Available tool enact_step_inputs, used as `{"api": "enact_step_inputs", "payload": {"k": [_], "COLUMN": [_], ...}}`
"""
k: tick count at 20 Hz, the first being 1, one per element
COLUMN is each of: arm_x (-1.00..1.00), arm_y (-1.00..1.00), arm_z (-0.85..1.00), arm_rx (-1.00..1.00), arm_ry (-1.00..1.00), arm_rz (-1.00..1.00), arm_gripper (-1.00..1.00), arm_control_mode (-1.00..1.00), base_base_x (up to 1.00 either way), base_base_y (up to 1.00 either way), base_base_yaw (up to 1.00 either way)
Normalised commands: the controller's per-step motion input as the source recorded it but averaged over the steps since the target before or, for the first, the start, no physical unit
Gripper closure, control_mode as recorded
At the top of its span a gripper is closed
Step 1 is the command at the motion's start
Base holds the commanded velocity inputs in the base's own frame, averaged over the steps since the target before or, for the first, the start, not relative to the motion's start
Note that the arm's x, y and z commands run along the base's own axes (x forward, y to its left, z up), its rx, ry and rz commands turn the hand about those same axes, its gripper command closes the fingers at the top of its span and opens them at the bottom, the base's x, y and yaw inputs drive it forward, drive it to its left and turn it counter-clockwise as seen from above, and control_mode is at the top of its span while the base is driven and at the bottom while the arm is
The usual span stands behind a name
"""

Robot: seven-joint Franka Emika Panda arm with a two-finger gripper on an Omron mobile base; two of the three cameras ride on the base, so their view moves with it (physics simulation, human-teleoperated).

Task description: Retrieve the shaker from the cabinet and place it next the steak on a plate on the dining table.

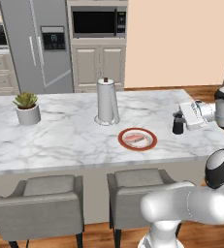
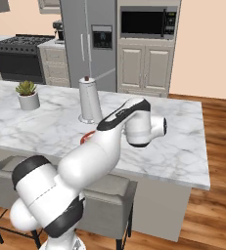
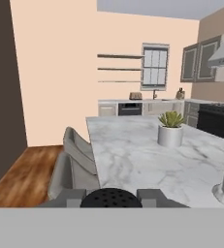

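Here the black, dotted-top shaker (image 3: 110, 197) sits in the pincer (image 1: 178, 122).

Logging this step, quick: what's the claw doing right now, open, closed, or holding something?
Claw: closed on the black shaker, held over the right end of the marble table, to the right of the plate with the steak.
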Motion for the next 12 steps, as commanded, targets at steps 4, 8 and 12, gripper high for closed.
{"api": "enact_step_inputs", "payload": {"k": [4,8,12], "arm_x": [0.06,0.04,0.07], "arm_y": [-0.04,-0.01,0.00], "arm_z": [-0.19,-0.33,-0.47], "arm_rx": [0.00,0.00,0.00], "arm_ry": [0.00,0.00,0.00], "arm_rz": [0.00,0.00,0.00], "arm_gripper": [1.00,1.00,1.00], "arm_control_mode": [-1.00,-1.00,-1.00], "base_base_x": [0.00,0.00,0.00], "base_base_y": [0.00,0.00,0.00], "base_base_yaw": [0.00,0.00,0.00]}}
